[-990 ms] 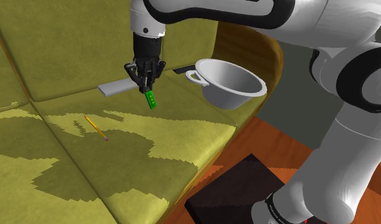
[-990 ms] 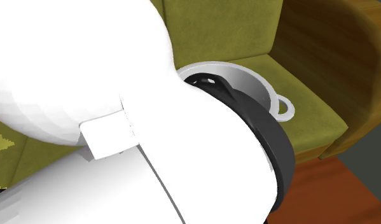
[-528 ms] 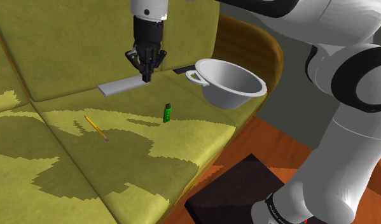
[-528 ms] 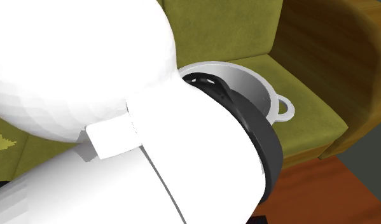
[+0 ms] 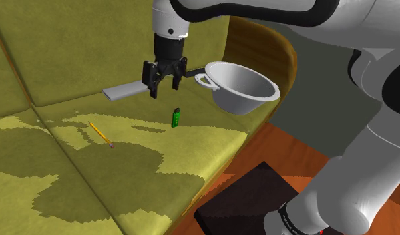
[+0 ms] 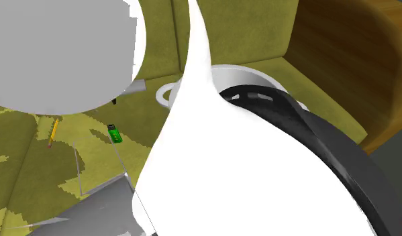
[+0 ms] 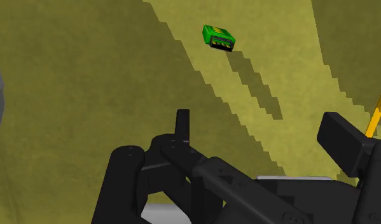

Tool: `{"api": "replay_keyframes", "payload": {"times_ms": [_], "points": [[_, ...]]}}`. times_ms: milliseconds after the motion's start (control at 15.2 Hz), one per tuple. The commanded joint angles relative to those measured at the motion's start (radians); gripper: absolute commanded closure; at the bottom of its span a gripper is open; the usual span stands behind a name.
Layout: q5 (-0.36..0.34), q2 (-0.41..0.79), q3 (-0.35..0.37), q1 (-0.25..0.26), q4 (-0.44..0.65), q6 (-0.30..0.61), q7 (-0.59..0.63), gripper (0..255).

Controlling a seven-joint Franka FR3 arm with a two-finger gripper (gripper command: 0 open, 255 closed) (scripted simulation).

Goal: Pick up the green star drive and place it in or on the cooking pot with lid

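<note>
Item 1, gripper (image 5: 164,90): black, two-fingered, hung above the sofa (image 5: 158,167) seat with its fingers pointed down. The jaws stood wide apart, with nothing between them and nothing held.

Item 2, drive (image 5: 175,117) (image 6: 115,133) (image 7: 219,37): small and green, with a dark end. It lay on the seat cushion, below the gripper and clear of both fingers. In the shoulder view it sat between the pencil (image 5: 100,133) and the pot (image 5: 242,85), touching neither. In the wrist view it lay on the cushion well ahead of the fingers.

Item 3, pot: grey-white, round, open side up, with a loop handle facing the gripper. It was at the seat's end, just beside the armrest (image 5: 258,47). The drive was outside it.

Item 4, pencil: yellow, lying flat on the seat, on the far side of the drive from the pot.

Item 5, slab (image 5: 125,90): grey, flat and long, lying on the seat near the backrest, behind the gripper in the shoulder view.

Item 6, sofa: olive-yellow, its seat patched with darker shade.

Item 7, armrest: brown wood, curved.

Item 8, floor (image 5: 292,160): reddish-brown.

Item 9, stand (image 5: 245,200): dark box, at the shoulder view's lower right.
</note>
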Motion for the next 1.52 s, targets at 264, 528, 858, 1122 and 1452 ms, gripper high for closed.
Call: {"api": "replay_keyframes", "payload": {"times_ms": [264,528,858,1122,1452], "points": [[0.066,-0.149,-0.016,-0.034,-0.281,0.130,-0.154,0],[0.066,-0.147,-0.016,-0.033,-0.333,0.183,-0.154,0],[0.065,-0.144,-0.015,-0.032,-0.365,0.218,-0.154,0],[0.065,-0.144,-0.015,-0.032,-0.365,0.217,-0.154,0],[0.065,-0.144,-0.015,-0.032,-0.365,0.218,-0.154,255]]}}
